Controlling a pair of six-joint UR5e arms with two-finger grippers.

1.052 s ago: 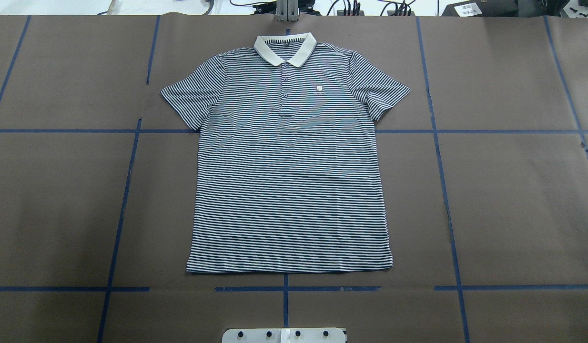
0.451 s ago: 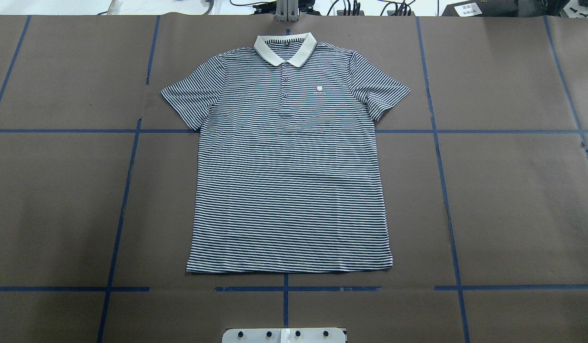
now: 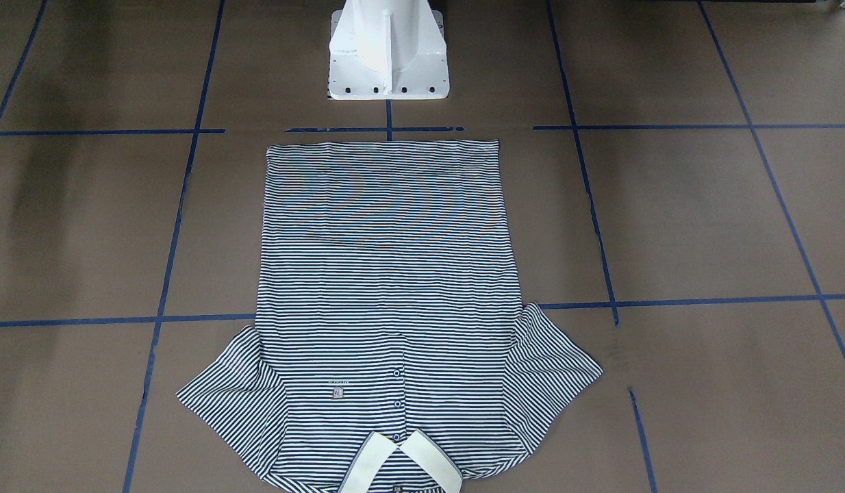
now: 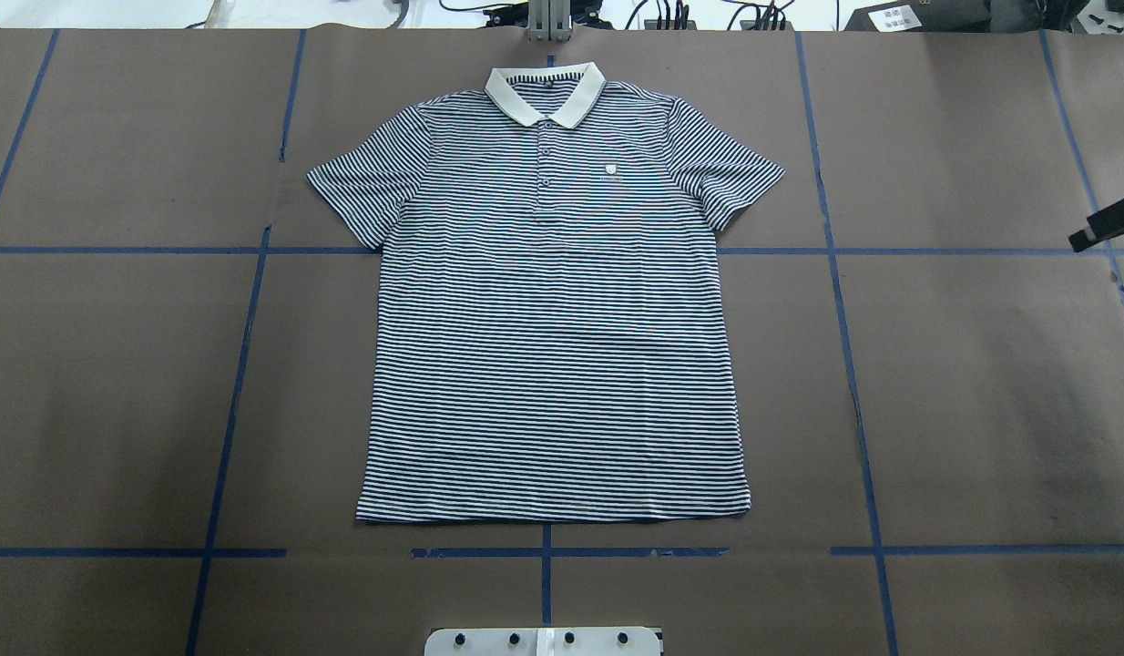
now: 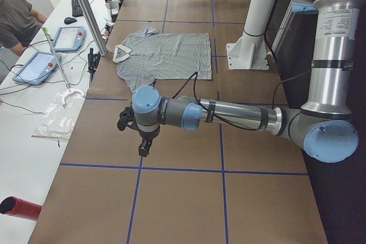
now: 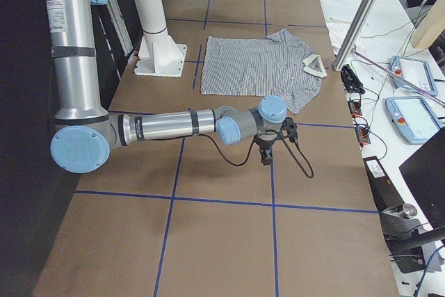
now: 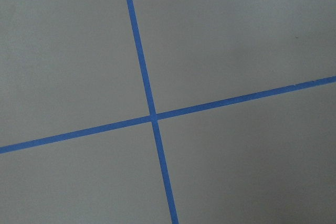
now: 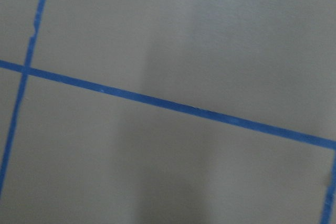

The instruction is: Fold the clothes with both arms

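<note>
Where the table point(image 4: 981, 383) comes closest to the robot, at 6 o'clock in the overhead view, a white base plate point(image 4: 544, 640) sits on the brown surface, which is crossed by blue tape lines point(image 4: 852, 392). Just beyond the plate the striped polo shirt point(image 4: 553, 346) lies flat, face up and unfolded in the middle of the table. Its hem point(image 4: 553, 516) points to 6 o'clock and its short sleeves point(image 4: 362, 187) spread toward 10 and 2 o'clock. Farther on come the buttons point(image 4: 545, 166) and the small logo point(image 4: 612, 169). Farthest, at 12 o'clock, is the cream collar point(image 4: 546, 96).

Neither arm touches the shirt. The right arm point(image 6: 167, 124) reaches out low toward 3 o'clock, and the right gripper point(image 6: 265, 159) points down over bare table, well apart from the nearest sleeve. The left arm point(image 5: 240, 115) stretches toward 9 o'clock, and the left gripper point(image 5: 143, 151) also points down above bare table. I cannot tell whether either gripper's jaws are apart or together. Both wrist cameras show only brown table and crossing tape.
</note>
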